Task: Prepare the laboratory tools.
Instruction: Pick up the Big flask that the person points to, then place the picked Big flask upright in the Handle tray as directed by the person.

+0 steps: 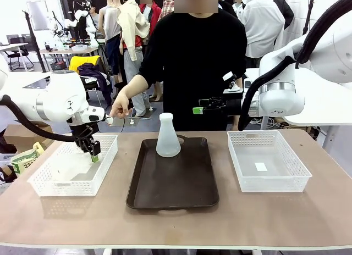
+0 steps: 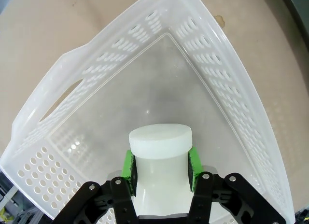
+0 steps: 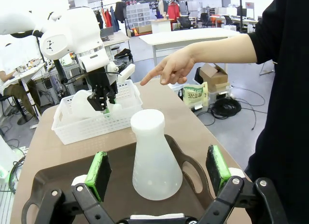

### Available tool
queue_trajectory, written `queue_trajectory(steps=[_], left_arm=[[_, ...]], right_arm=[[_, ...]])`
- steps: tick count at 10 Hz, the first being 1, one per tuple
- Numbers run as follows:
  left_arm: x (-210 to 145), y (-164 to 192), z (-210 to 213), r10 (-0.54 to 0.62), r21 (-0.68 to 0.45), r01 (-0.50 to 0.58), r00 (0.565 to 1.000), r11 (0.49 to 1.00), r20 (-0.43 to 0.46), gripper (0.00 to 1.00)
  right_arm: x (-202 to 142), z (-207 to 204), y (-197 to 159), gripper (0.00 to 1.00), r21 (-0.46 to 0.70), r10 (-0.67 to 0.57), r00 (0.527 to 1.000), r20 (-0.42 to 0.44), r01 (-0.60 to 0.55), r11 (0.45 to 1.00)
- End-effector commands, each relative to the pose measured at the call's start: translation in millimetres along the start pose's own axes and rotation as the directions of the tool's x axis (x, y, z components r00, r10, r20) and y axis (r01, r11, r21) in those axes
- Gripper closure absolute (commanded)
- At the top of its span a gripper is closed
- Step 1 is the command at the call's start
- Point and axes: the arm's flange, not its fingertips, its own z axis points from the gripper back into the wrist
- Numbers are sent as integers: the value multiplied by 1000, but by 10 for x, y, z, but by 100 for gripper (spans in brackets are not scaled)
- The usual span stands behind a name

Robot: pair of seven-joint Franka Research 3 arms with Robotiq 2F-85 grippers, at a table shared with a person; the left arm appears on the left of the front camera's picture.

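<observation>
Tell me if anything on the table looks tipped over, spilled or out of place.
One flask lies on its side in the left basket, its neck clamped by the left gripper. The other flask stands upright on the tray. Nothing looks spilled or broken.

A tan table (image 1: 308,211) is carrying three things side by side: a white lattice basket (image 1: 104,167) sitting toward its left end, a dark brown tray (image 1: 181,183) lying in the middle, and a second white basket (image 1: 300,175) resting on the right, seemingly with a small label inside.
</observation>
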Motion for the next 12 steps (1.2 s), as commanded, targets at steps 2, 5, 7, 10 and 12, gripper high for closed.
queue_trajectory(steps=[2,5,7,10,12], left_arm=[[4,1,-8,-12,20,11,1000,1000,14,100],[4,1,-8,-12,20,11,1000,1000,14,100],[4,1,-8,-12,20,11,1000,1000,14,100],[4,1,-8,-12,20,11,1000,1000,14,100],[4,1,-8,-12,20,11,1000,1000,14,100]], right_arm=[[10,-24,-15,0,4,-10,1000,-13,10,1000],[10,-24,-15,0,4,-10,1000,-13,10,1000],[10,-24,-15,0,4,-10,1000,-13,10,1000],[10,-24,-15,0,4,-10,1000,-13,10,1000],[10,-24,-15,0,4,-10,1000,-13,10,1000]])
